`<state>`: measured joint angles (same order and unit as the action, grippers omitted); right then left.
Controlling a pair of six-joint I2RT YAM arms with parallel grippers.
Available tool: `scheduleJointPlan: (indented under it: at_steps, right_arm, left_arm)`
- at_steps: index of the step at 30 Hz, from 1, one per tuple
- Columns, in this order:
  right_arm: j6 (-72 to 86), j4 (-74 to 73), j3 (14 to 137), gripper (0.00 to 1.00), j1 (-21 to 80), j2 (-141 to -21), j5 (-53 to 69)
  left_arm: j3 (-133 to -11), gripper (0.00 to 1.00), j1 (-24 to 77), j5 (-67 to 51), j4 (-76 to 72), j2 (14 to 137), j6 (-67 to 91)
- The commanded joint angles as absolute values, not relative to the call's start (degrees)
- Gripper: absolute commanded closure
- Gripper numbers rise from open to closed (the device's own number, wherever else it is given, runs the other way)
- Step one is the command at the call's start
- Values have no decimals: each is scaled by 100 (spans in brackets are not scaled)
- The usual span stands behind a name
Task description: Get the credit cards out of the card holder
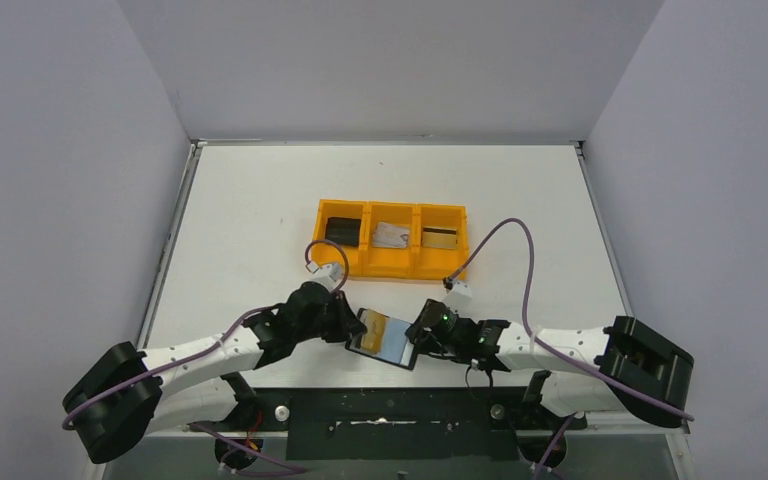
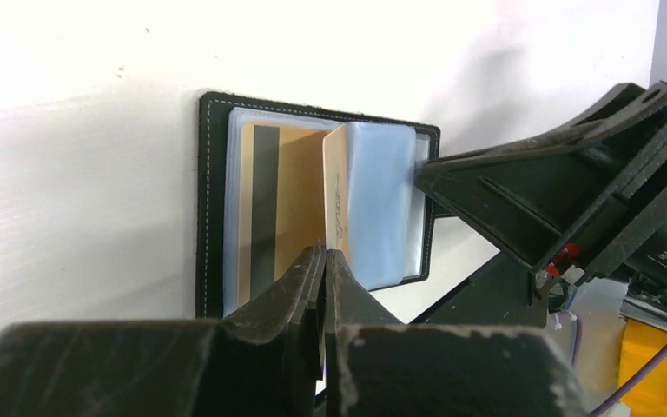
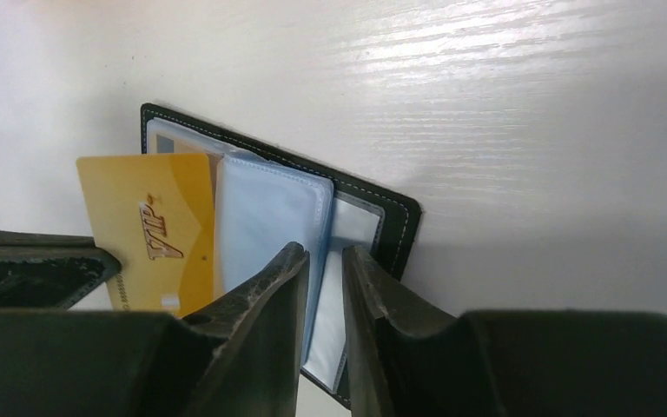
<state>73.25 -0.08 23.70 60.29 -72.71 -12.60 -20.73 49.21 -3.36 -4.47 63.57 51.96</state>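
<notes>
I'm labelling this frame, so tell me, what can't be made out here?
- Left wrist: lower end of the gold card, hidden by the left gripper.
- Right wrist: whether the right gripper grips the card holder pocket leaf; its fingers hide the contact.
- Top view: print on the silvery card in the orange tray; too small.

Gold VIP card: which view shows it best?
Right wrist: the gold card faces the camera, print legible. Left wrist shows it almost edge-on in the left claw; top external shows only a gold patch in the holder.
</notes>
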Motion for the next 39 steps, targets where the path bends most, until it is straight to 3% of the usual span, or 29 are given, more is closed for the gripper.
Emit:
scheduleJointPlan:
  at_steps: [1, 10, 20, 31, 37, 39]
  right_arm:
    - [6925, -497, 2568, 74, 5979, -6717, -1577]
    - [6327, -53, 2694, 70, 5977, -6060, -1380]
    - [6071, 711, 3493, 78, 5982, -7945, -350]
    - [6560, -675, 3340, 78, 5997, -8301, -927]
    - [6198, -514, 3606, 72, 6025, -7974, -1121]
    - [6110, -419, 3638, 66, 6044, -7742, -1274]
  left_arm:
    - [-2339, 100, 4851, 65, -227, 6024, 4983]
    - [-2307, 100, 4841, 393, -70, 5405, 5123]
    - [-2249, 100, 4819, 723, 279, 4817, 5192]
    - [-2046, 100, 4808, 767, 326, 4400, 5163]
    - [-2114, 100, 4807, 559, 89, 4599, 4976]
    - [-2099, 100, 4805, 531, 42, 4575, 4958]
